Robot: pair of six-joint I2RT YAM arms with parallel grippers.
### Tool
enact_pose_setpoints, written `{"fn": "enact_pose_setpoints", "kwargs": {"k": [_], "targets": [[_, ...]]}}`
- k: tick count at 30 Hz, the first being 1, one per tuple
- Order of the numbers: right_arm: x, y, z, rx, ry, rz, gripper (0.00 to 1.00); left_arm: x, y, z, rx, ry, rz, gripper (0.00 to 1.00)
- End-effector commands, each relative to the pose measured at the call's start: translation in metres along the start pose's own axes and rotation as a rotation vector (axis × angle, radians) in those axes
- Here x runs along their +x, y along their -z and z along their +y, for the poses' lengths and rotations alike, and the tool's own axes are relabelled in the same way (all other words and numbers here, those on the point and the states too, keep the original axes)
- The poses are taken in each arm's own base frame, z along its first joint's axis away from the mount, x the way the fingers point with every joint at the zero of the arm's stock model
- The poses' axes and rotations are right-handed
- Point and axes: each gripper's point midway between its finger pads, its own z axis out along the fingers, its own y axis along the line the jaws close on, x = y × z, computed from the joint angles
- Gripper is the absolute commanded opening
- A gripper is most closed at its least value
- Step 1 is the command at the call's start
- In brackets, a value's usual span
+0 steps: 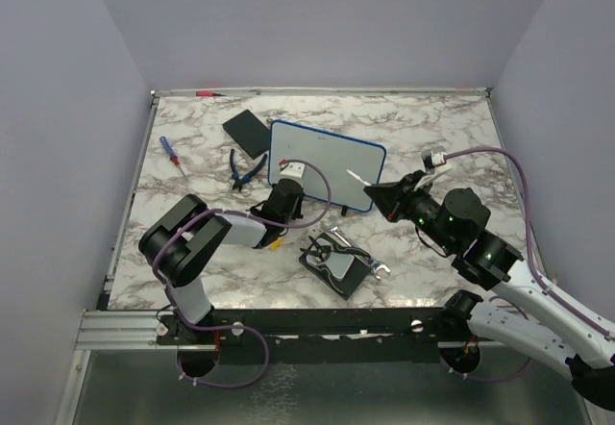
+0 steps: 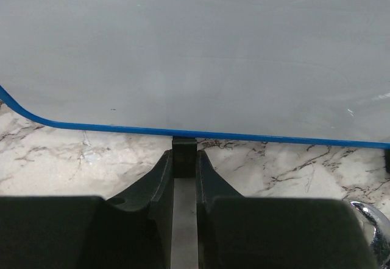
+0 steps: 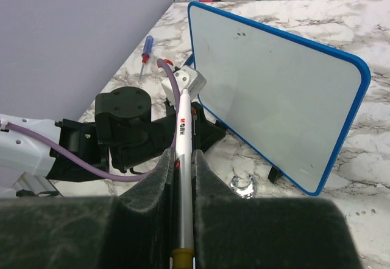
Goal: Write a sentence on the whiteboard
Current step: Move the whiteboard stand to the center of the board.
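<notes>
Your left gripper (image 2: 184, 160) is pinched tight on a black foot (image 2: 184, 148) under the near edge of the whiteboard (image 1: 327, 161), which sits mid-table. To its right, your right gripper (image 3: 183, 157) clamps a white marker (image 3: 184, 118) pointing toward the board.

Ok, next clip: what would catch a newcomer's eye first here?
The whiteboard, blue-rimmed, sits mid-table, and I can make out no writing on its face. The right gripper holds a white marker pointed toward it. The left gripper pinches a small black foot at the board's near edge.
</notes>
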Motion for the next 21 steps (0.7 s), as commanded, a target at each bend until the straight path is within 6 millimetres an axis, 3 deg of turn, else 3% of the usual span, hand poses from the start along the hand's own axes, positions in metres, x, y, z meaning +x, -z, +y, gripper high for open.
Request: {"fn": "enact_pose_setpoints", "kwargs": {"k": [1,14,21], "targets": [[0.007,0.001,-0.007,0.028,-0.008,0.010,0.00,0.012,0.008,-0.019,0.014,0.023,0.019,0.10],[0.006,0.005,-0.008,0.032,-0.014,0.002,0.00,0.020,0.019,-0.058,0.000,0.020,0.050,0.07],[0.006,0.007,-0.010,0.037,-0.016,-0.003,0.00,0.024,0.018,-0.066,-0.002,0.019,0.061,0.07]]}}
